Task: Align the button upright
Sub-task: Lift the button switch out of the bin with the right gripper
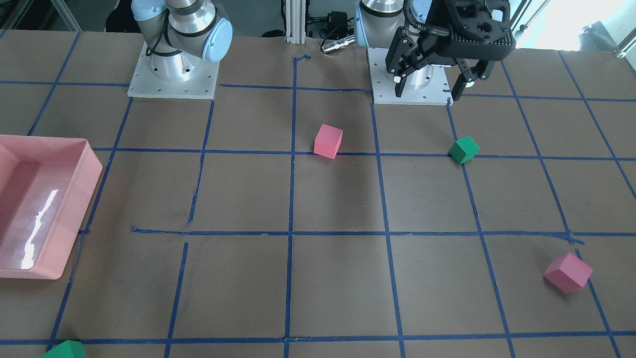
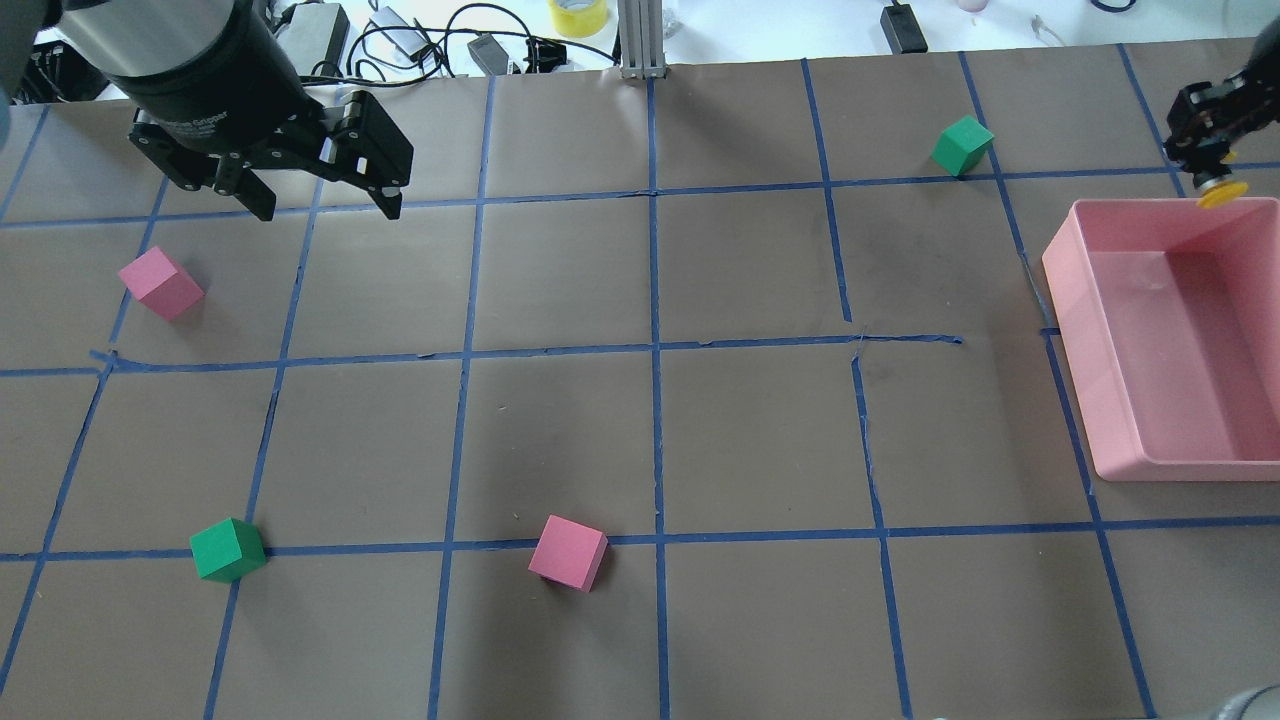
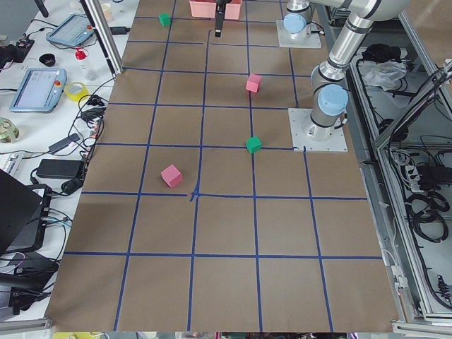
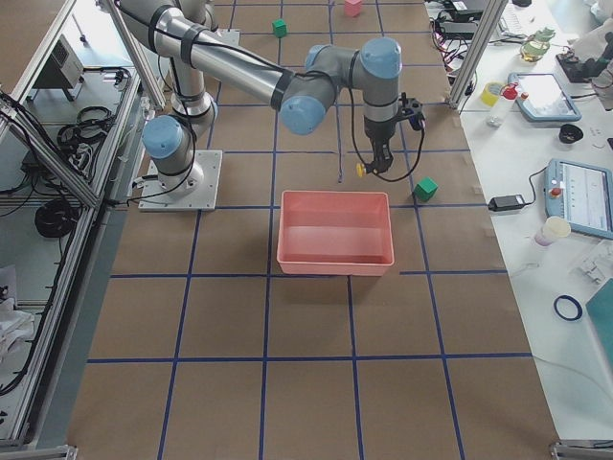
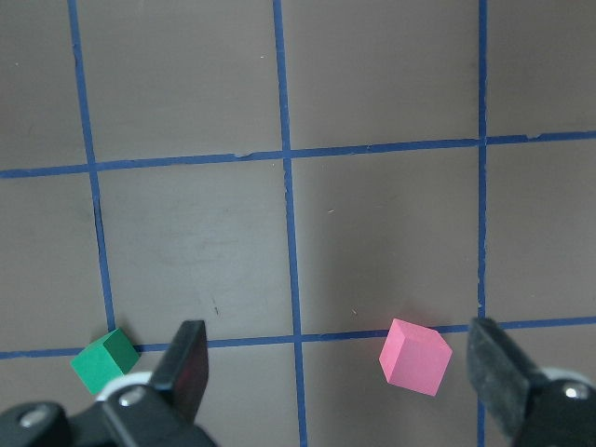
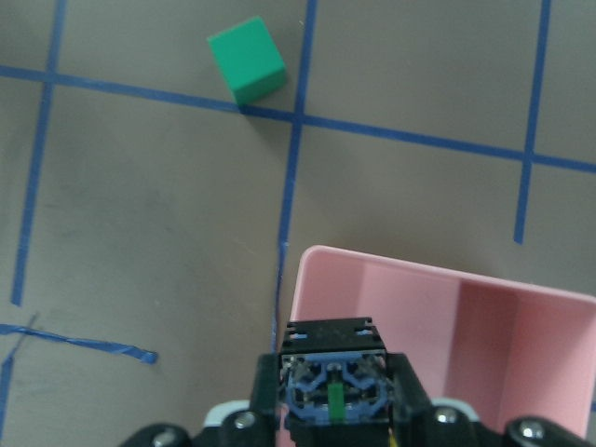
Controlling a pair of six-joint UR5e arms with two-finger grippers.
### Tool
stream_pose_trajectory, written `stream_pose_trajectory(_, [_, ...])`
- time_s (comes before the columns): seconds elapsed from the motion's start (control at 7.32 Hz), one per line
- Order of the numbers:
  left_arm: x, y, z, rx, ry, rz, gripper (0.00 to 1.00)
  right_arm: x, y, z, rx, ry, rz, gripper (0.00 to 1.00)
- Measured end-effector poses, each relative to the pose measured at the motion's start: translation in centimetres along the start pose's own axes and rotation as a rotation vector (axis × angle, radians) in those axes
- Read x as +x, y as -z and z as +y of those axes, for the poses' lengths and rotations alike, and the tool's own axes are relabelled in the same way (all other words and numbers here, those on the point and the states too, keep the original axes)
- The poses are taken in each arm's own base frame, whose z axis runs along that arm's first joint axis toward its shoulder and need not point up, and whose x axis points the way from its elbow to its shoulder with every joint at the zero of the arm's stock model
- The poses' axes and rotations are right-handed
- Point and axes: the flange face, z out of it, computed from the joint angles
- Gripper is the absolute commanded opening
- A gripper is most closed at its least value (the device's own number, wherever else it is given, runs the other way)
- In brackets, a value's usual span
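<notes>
We see the right pincer (image 2: 1206,160) pinching the button (image 2: 1220,194), fingers pressed onto its black body. It is held in the air over the far rim of the pink tray (image 2: 1180,468), near one corner. The yellow cap sticks out sideways from the fingers, on the robot's side, so the button is not upright. In the right wrist view we see only its back end, blue with a green bit, clamped between the fingers, with the tray corner below.

The left pincer (image 2: 328,205) is spread wide with nothing between its fingers, hanging above the worktop (image 2: 750,440) well away from the tray. One pink cube (image 2: 160,283) sits near it, and another pink cube (image 2: 568,552) and a green cube (image 2: 228,549) lie closer to the robot. A second green cube (image 2: 963,145) sits near the tray's far corner, apart from it.
</notes>
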Motion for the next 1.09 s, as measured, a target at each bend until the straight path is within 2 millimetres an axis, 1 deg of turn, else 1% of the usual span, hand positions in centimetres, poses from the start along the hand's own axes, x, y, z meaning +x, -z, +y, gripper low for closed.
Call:
stream_pose_trajectory(0.14, [0.0, -0.2, -0.4, 0.007, 0.003, 0.001, 1.00, -3.8, 1.3, -1.7, 0.015, 0.028, -0.007, 0.00])
stream_pose_trajectory(0.27, [0.0, -0.2, -0.6, 0.018, 0.002, -0.001, 1.00, -7.9, 1.8, -2.8, 0.023, 0.032, -0.020, 0.00])
stream_pose_trajectory(0.41, [-0.1, -0.2, -0.7, 0.025, -0.003, -0.003, 1.00, -12.3, 1.5, -3.6, 0.019, 0.017, -0.040, 0.00])
stream_pose_trajectory(0.55, [-0.3, -0.3, -0.9, 0.027, -0.007, -0.003, 1.00, -17.1, 0.6, -4.0, 0.005, -0.014, -0.061, 0.00])
stream_pose_trajectory(0.68, [-0.4, -0.3, -1.0, 0.031, -0.009, -0.002, 1.00, -22.3, -1.3, -4.2, -0.001, -0.057, -0.078, 0.00])
stream_pose_trajectory(0.82, [-0.5, -0.3, -1.2, 0.037, -0.008, -0.002, 1.00, -27.0, -3.7, -4.1, 0.013, -0.117, -0.090, 0.00])
stream_pose_trajectory(1.09, [-1.1, -0.9, -1.4, 0.033, -0.011, 0.001, 1.00, -34.1, -8.7, -3.6, 0.026, -0.224, -0.113, 0.00])
